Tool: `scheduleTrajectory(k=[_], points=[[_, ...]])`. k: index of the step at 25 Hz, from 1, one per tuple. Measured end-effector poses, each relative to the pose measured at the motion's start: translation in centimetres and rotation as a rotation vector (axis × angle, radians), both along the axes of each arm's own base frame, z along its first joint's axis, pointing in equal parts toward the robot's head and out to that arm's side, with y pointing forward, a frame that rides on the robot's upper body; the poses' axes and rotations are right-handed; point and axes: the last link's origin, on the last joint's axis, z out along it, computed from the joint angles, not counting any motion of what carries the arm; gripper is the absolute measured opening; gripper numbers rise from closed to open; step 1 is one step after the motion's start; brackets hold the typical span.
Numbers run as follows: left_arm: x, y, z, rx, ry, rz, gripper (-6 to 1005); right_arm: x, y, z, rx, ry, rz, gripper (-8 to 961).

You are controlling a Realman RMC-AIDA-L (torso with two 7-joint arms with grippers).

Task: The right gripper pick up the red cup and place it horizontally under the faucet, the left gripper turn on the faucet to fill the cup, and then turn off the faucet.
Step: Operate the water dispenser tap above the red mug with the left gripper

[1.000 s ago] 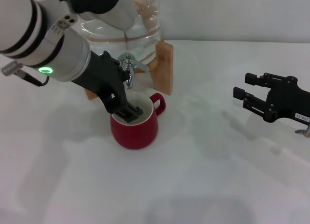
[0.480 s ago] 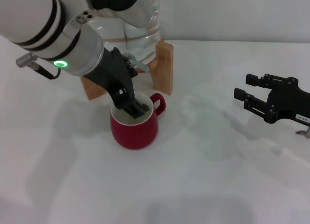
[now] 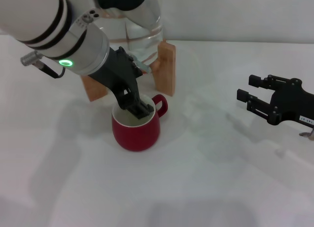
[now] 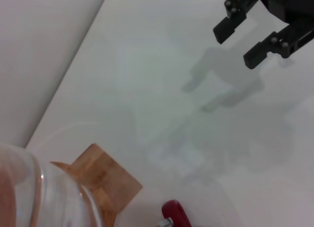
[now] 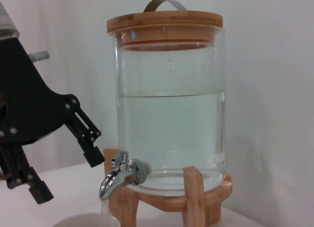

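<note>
The red cup [image 3: 136, 132] stands upright on the white table below the water dispenser, with its handle [image 4: 174, 213] pointing right. My left gripper [image 3: 137, 108] hangs open over the cup's mouth, just in front of the faucet [image 5: 117, 174]. In the right wrist view its black fingers [image 5: 92, 153] are spread beside the chrome spout and touch nothing. From the head view only the faucet's silver lever [image 3: 142, 66] shows behind the claw. My right gripper [image 3: 259, 100] rests open and empty far to the right on the table.
The glass water dispenser [image 5: 170, 114] with a bamboo lid sits on a wooden stand [image 3: 166, 68] at the back, behind the cup. White table stretches between the cup and the right gripper.
My left arm has swung to the right and slightly back, carrying its open claw across the cup's mouth toward the handle side. Cup and right gripper have stayed put.
</note>
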Motion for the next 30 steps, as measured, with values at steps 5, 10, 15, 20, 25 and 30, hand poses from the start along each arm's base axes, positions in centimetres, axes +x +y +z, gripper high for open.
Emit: scheduleTrajectory(k=[5, 10, 15, 20, 25, 30], points=[[0.0, 0.2, -0.4, -0.012, 0.007, 0.004, 842, 0.0, 0.0, 0.0, 0.0, -0.001, 0.0, 455], [0.1, 0.4, -0.5, -0.008, 0.004, -0.004, 842, 0.1, -0.1, 0.0, 0.0, -0.001, -0.004, 455], [0.3, 0.4, -0.7, -0.01, 0.006, -0.012, 842, 0.2, -0.1, 0.0, 0.0, -0.001, -0.004, 455], [0.6, 0.5, -0.9, -0.01, 0.008, -0.018, 842, 0.2, -0.1, 0.0, 0.0, -0.001, -0.006, 455], [0.9, 0.6, -1.2, -0.003, 0.023, -0.034, 841, 0.4, -0.3, 0.0, 0.0, -0.001, -0.01, 455], [1.0, 0.7, -1.3, 0.005, 0.026, -0.04, 841, 0.4, -0.3, 0.0, 0.0, -0.001, -0.012, 455]])
